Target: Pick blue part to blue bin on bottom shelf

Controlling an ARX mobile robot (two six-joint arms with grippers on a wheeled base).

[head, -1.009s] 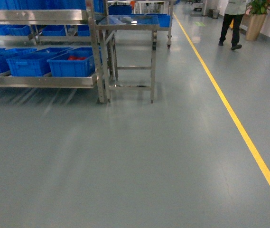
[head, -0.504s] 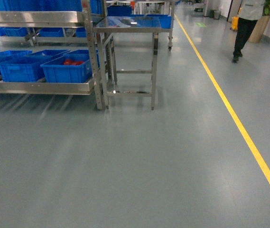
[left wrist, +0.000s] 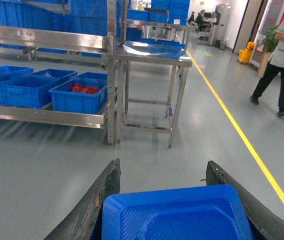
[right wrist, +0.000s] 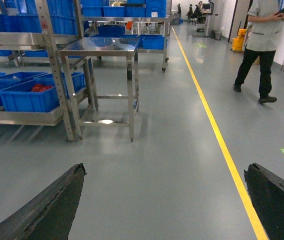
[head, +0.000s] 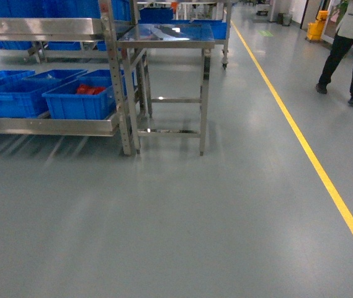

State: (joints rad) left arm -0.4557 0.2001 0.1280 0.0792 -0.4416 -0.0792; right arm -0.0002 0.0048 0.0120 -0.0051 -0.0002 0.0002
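Floor [head: 164, 217]: we're looking at smooth grey flooring, a wide stretch of it ahead of us, with soft reflections.
Yellow line [head: 312, 161]: it runs from our 4 o'clock up towards 12 o'clock.
Bottom shelf [head: 46, 126]: steel rack level at our 10 o'clock, carrying a row of blue crates.
Crate with red pieces [head: 77, 105]: last in that row, right beside the rack's corner post.
Tabletop [head: 167, 34]: a shiny steel table at 11 o'clock, standing just beside the rack.
Person [head: 350, 56]: walking at 2 o'clock, beyond the line.
Blue part [left wrist: 174, 215]: here it is, sitting between the left fingers, well away from the shelf.
Left end effector [left wrist: 162, 167]: closed around the blue part, a finger along each side.
Right end effector [right wrist: 164, 170]: spread wide, only floor between the fingers.
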